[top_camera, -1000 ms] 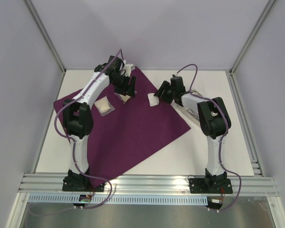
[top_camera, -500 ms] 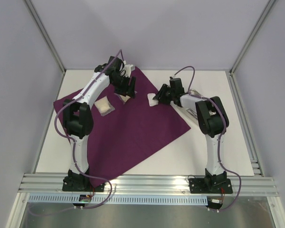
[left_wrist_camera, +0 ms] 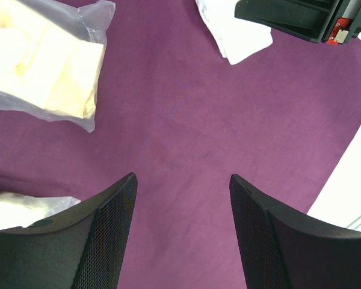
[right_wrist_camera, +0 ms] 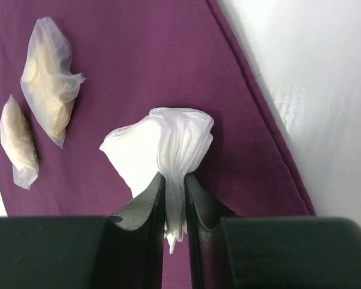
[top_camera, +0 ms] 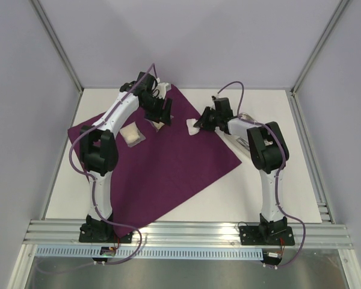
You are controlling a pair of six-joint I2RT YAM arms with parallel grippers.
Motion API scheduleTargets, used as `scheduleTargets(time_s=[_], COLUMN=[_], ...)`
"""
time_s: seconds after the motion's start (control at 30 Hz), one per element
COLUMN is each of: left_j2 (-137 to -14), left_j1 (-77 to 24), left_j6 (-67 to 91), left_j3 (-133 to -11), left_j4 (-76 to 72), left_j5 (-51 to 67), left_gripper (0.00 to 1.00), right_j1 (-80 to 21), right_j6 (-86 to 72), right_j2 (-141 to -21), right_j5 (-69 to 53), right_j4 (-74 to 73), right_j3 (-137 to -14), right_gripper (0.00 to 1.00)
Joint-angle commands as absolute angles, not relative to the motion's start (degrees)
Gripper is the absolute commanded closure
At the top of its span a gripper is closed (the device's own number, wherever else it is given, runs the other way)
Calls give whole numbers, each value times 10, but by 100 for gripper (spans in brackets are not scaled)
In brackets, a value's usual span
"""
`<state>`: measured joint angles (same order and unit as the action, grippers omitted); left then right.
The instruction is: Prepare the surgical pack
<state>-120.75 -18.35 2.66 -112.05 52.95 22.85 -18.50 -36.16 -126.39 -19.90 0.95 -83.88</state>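
Observation:
A dark-purple cloth lies spread on the white table. My right gripper is shut on a white gauze pad near the cloth's right edge, and the pad is bunched between the fingers. Two tan packets lie further in on the cloth. My left gripper hovers open over bare cloth with nothing between its fingers. One packet is ahead to its left and another is beside its left finger. A steel tray shows partly under the right arm.
White tabletop runs right of the cloth's hem. Aluminium frame posts and grey walls enclose the table. A rail crosses the near edge by the arm bases.
My right gripper has closed on the gauze pad, pinching it into a bunch, and has shifted slightly left and back. The left arm has not moved.

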Motion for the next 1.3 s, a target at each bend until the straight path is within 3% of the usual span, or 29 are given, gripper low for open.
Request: scheduleTargets(time_s=[0.0, 0.27, 0.47, 0.67, 1.27], left_j2=[-1188, -1160, -1143, -1138, -1180], left_j1=[-186, -186, -186, -186, -186], left_j6=[12, 1, -13, -13, -7], left_j3=[-1120, -1118, -1117, -1118, -1127], left_j4=[538, 552, 567, 578, 595], left_j5=[238, 229, 235, 238, 230], left_gripper=[28, 28, 28, 28, 28], right_j1=[-187, -146, -40, 72, 122], right_j6=[-299, -157, -23, 89, 98], right_j2=[-1241, -1169, -1104, -1137, -1230], right_j5=[-235, -323, -390, -428, -410], right_j4=[-17, -109, -255, -372, -369], right_j3=[-865, -903, -919, -953, -988], right_gripper=[100, 99, 99, 100, 100])
